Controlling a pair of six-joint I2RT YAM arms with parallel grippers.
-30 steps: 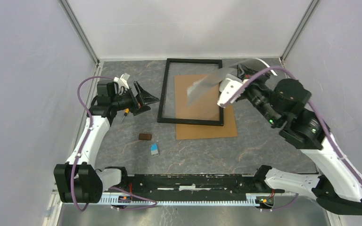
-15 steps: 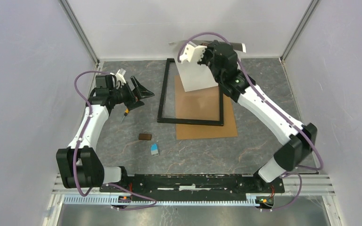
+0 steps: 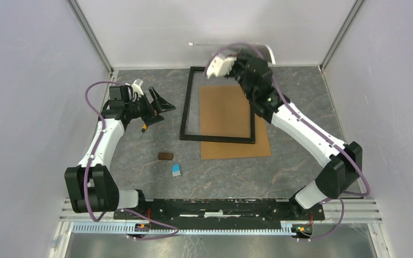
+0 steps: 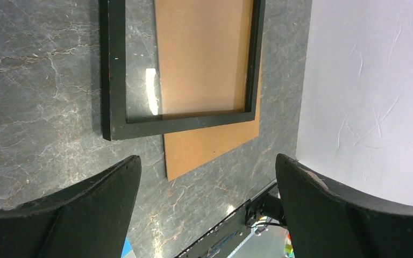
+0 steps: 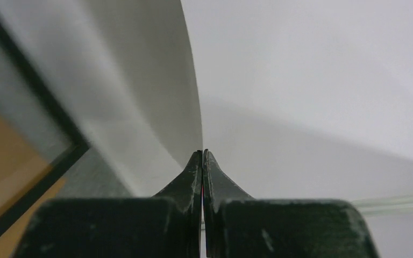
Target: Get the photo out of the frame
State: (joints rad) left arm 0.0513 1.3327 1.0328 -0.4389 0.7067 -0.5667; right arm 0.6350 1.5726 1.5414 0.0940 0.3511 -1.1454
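Note:
The black frame point(image 3: 189, 102) lies flat at the back middle of the table, with a brown backing board point(image 3: 236, 145) partly under it. My right gripper point(image 3: 250, 52) is raised over the frame's far edge, near the back wall, and is shut on the photo point(image 3: 199, 44), which appears there only as a thin white edge. In the right wrist view the closed jaws point(image 5: 202, 153) pinch the photo's edge point(image 5: 140, 80); only its white back shows, curving up to the left above the frame point(image 5: 37, 102). My left gripper point(image 3: 160, 110) hovers open and empty left of the frame point(image 4: 113, 70).
A small brown block point(image 3: 165, 156) and a blue-and-white piece point(image 3: 176, 170) lie in front of the frame's left corner. A small orange-tipped tool point(image 3: 142, 129) lies under the left wrist. White walls close in the back and both sides.
My right arm swung from the right side to the back, carrying the photo lower and toward the back wall. The sheet has turned edge-on. The left arm barely moved.

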